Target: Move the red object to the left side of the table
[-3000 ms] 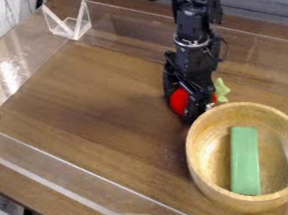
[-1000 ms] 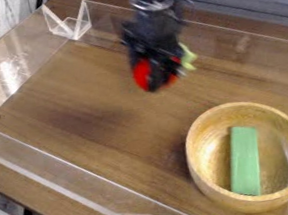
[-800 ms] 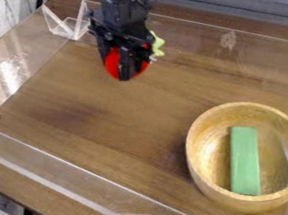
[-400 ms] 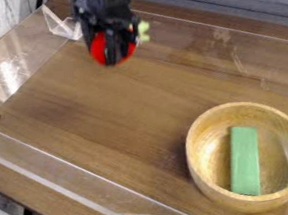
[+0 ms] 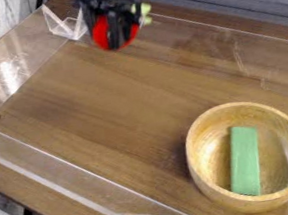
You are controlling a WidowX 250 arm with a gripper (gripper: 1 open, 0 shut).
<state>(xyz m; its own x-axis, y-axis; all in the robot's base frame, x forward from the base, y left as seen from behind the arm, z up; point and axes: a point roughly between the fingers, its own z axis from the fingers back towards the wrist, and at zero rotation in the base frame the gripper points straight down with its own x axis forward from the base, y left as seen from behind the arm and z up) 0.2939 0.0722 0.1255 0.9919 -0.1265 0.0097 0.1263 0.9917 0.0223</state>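
The red object (image 5: 113,30), a small round toy fruit with a bit of green leaf at its right, hangs in the air near the top of the camera view, above the far part of the table (image 5: 119,103). My gripper (image 5: 114,29) points down and is shut on it, black fingers on either side. The arm above is cut off by the top edge.
A round light-wood bowl (image 5: 201,144) at the front right holds a green rectangular block (image 5: 247,160). Low clear acrylic walls (image 5: 63,181) border the tabletop. A small clear stand (image 5: 64,23) sits at the far left corner, just left of the gripper.
The gripper has carried the red object up and to the left, from the table's middle back toward the far left corner; lately it rose a little more. Bowl and block have not moved.
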